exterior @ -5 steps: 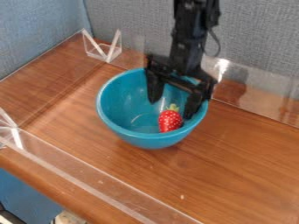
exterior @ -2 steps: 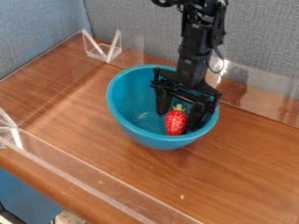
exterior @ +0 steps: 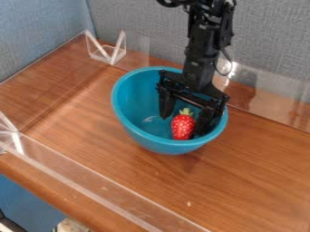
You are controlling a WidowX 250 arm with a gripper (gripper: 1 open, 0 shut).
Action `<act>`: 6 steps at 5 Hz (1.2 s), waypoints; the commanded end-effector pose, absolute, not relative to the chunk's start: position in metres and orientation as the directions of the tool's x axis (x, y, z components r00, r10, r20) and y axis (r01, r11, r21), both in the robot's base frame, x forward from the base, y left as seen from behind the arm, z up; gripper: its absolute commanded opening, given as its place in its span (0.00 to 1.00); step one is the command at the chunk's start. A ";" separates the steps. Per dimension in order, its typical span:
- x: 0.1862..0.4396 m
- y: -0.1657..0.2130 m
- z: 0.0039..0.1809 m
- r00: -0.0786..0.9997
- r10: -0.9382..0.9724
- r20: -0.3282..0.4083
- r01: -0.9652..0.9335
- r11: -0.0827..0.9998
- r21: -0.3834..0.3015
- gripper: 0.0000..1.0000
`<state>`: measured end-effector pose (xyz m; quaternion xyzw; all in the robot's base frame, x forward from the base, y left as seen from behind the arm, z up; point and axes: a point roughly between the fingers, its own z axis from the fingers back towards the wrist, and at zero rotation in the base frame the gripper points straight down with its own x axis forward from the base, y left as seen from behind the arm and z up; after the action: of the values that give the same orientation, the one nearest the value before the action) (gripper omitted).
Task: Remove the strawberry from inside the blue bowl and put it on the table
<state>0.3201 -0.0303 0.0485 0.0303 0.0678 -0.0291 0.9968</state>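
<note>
Reaching down into the blue bowl (exterior: 136, 107), the gripper (exterior: 188, 111) stood at the grasp step, the lift not yet begun. Its two fingers (exterior: 164, 98) were spread apart, one on each side of the strawberry (exterior: 183, 125), which lay between and just below their tips on the bowl's floor, seemingly not pinched. Next, the fingers would need to close squarely on the berry before rising clear of the rim toward the bare table (exterior: 85, 100). The arm hung nearly vertical, wrist pointing straight down.
</note>
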 end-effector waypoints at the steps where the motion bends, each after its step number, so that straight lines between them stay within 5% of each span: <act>1: 0.326 -0.029 0.057 0.994 -0.045 -0.097 0.051 0.997 0.058 1.00; 6: 0.333 -0.018 0.067 0.997 -0.017 -0.077 0.021 0.998 0.059 1.00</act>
<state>0.3229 -0.0224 0.0473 0.0321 0.0717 -0.0170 0.9968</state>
